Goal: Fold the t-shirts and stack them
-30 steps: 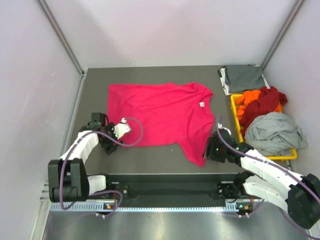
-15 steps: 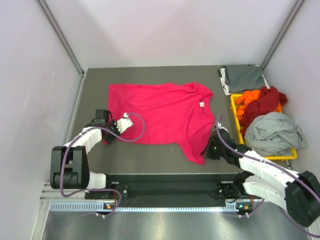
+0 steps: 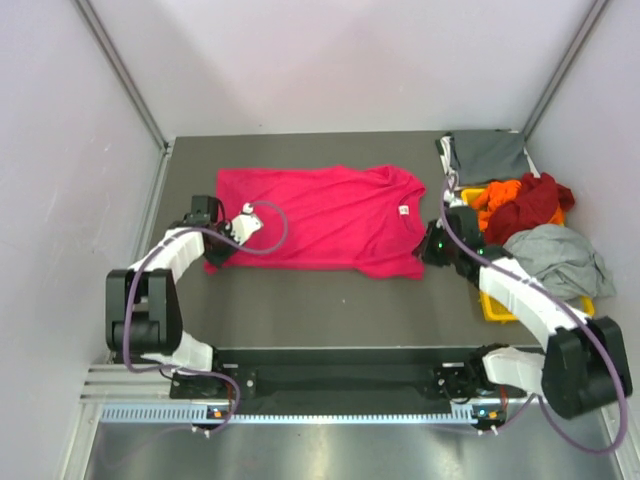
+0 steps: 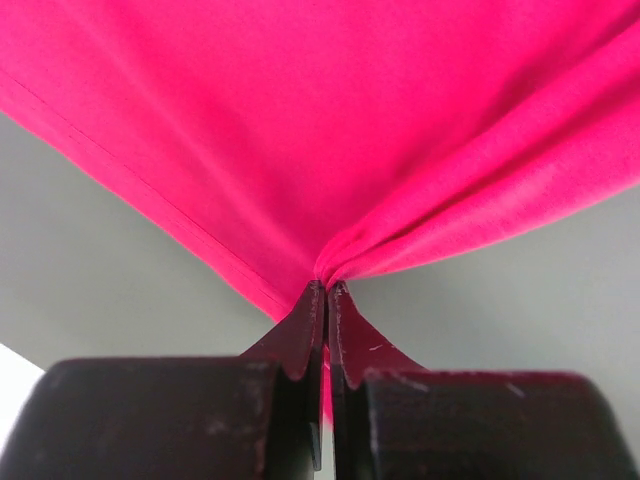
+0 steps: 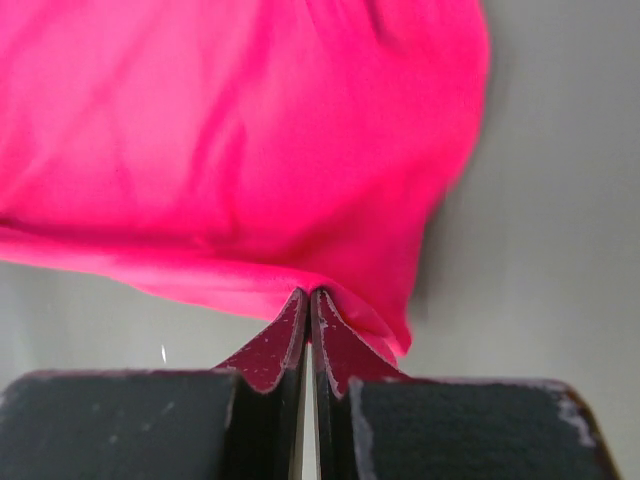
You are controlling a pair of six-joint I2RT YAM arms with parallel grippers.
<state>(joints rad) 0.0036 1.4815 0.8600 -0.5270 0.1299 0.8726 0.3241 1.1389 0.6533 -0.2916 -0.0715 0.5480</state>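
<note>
1. T-shirt [image 3: 320,215], magenta, pinched at both ends of its near edge: left jaws pressed together on the hem corner; right jaws likewise on the sleeve end.
2. Spreads beyond both jaws toward the far side of the surface [image 3: 300,310]; long axis left to right.
3. Next, likely: both ends released, the shirt left lying flat.

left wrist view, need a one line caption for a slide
Left jaws pinched shut on a gathered edge of the magenta t-shirt, cloth fanning out over the grey table.
</note>
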